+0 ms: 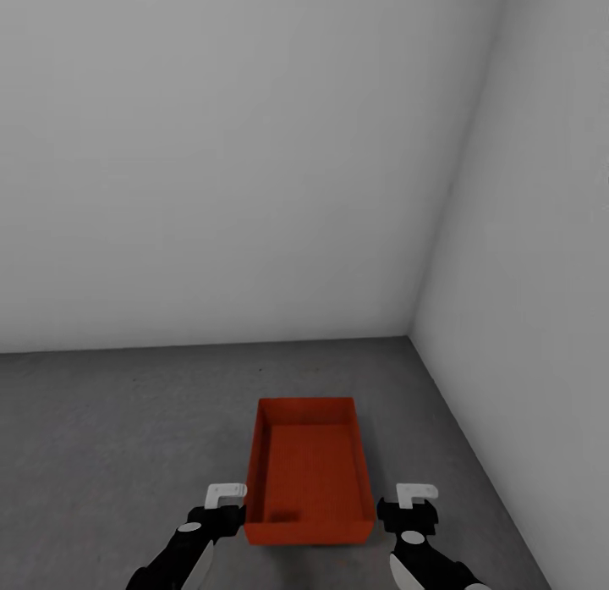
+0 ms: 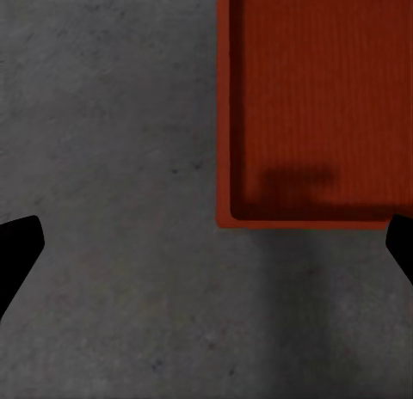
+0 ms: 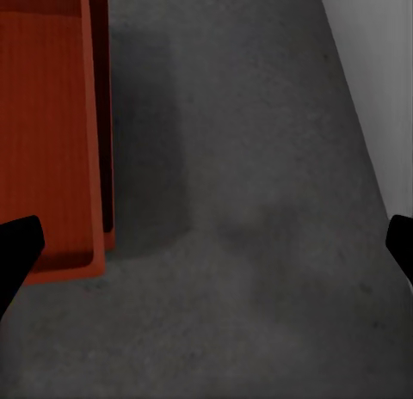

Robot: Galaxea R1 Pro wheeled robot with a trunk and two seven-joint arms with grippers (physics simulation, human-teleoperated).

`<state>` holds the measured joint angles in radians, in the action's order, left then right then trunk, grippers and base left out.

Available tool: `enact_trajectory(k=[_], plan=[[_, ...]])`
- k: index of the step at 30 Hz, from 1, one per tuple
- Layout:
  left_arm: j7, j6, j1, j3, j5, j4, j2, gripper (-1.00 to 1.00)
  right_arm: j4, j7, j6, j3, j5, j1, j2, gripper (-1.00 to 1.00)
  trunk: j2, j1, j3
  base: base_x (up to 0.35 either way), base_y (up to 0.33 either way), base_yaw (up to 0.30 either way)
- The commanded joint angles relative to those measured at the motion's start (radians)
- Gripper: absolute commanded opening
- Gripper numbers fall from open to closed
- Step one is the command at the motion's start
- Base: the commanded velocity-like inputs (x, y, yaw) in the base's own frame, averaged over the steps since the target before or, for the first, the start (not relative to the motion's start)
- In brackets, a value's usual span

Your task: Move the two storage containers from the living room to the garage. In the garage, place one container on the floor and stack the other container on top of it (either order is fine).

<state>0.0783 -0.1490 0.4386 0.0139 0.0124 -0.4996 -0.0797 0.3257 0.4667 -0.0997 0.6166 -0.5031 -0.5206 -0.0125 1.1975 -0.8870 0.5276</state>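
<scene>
Your left gripper (image 1: 227,493) and right gripper (image 1: 418,493) hung wide open, empty, flanking the thin-walled orange-red container (image 1: 310,470) on matte mottled concrete floor (image 1: 127,429).

- In the head view both arms are cut off by the lower edge; only the forearms, the left gripper (image 1: 227,499) and the right gripper (image 1: 412,500) show.
- The upper storage container (image 1: 309,471) hides nearly all of the second container (image 3: 101,115) beneath it, which shows as a strip in the right wrist view.
- In the left wrist view the storage container runs past two picture edges.
- Each wrist view shows only dark fingertips (image 2: 17,248) at its sides.
- The floor (image 1: 110,438) and white walls (image 1: 211,150) run out of frame.
</scene>
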Motion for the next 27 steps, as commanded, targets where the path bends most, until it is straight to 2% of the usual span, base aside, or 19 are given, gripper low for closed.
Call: enact_trajectory(k=[1,18,21,23,27], plan=[[0.004,-0.006,0.0,0.002,0.001,-0.002,0.0,1.0,-0.001,0.004,-0.006,0.008,-0.011,-0.001,0.0,1.0,0.001,0.0,-0.001,0.0,0.0,0.0],[0.006,-0.006,0.0,0.003,0.003,0.014,0.0,1.0,-0.012,0.003,-0.006,0.007,-0.013,-0.001,-0.001,1.0,0.001,0.0,-0.026,0.0,0.0,0.0],[0.005,-0.006,0.0,0.003,0.008,0.044,0.01,1.0,-0.024,0.002,-0.006,0.008,-0.019,0.0,-0.005,1.0,0.001,0.0,-0.029,0.0,0.0,0.0],[0.002,-0.004,0.0,0.002,0.011,0.091,0.027,1.0,-0.074,0.0,-0.007,0.008,-0.022,0.0,-0.011,1.0,0.001,0.0,-0.031,0.0,0.0,0.0],[-0.001,-0.002,0.0,0.002,0.013,0.164,0.036,1.0,-0.15,-0.007,-0.008,0.007,-0.025,0.002,-0.015,1.0,0.001,0.0,-0.035,0.0,0.0,0.0]])
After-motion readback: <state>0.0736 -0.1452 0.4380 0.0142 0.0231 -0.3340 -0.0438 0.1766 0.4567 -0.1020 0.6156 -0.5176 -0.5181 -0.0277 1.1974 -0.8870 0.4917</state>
